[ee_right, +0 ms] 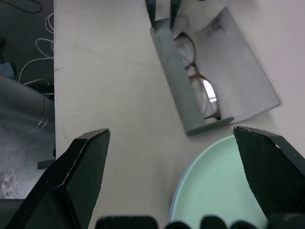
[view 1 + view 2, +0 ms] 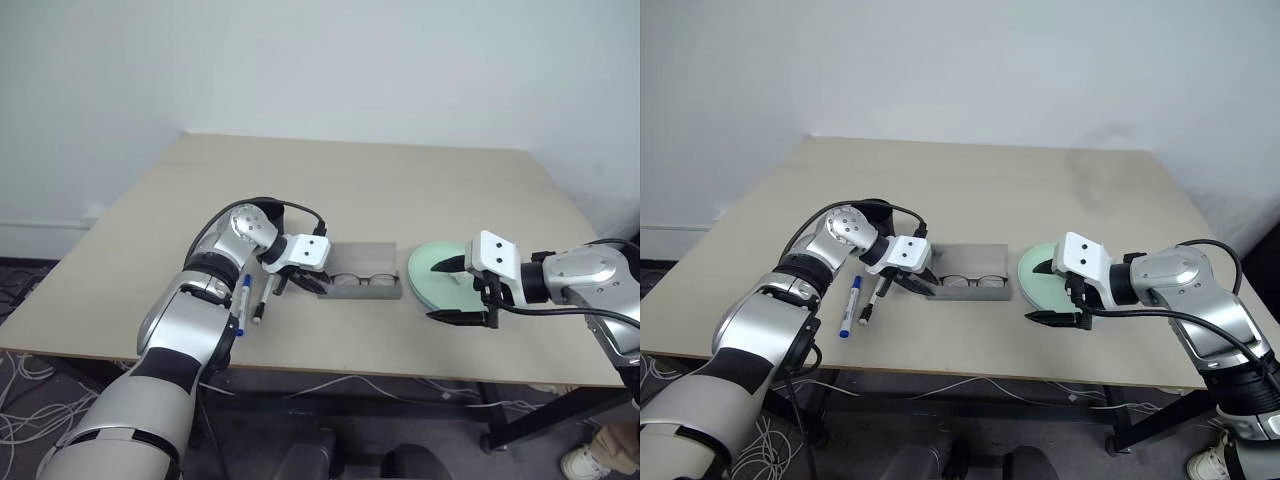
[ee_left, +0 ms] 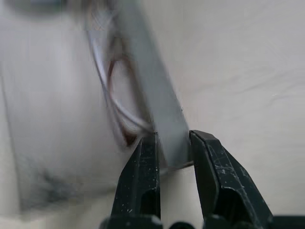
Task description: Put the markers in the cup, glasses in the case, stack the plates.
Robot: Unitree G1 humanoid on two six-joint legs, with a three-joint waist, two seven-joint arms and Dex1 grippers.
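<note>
The grey case [image 2: 365, 252] lies open at the table's front middle, and the glasses [image 2: 362, 281] rest inside it. My left gripper [image 2: 298, 284] is part open over the left end of the case's front wall [image 3: 164, 119], one finger on each side. The blue-capped marker [image 2: 241, 300] and the black-capped marker [image 2: 262, 298] lie side by side left of the case, under my left wrist. The mint green plate [image 2: 432, 268] sits on the light blue plate [image 1: 174, 210] right of the case. My right gripper [image 2: 445, 290] hangs open over their near edge. The cup is hidden.
The table's front edge [image 2: 330, 368] runs close below the markers and the case. Bare tabletop [image 2: 360, 185] stretches behind the case to the wall. Cables lie on the floor at the left.
</note>
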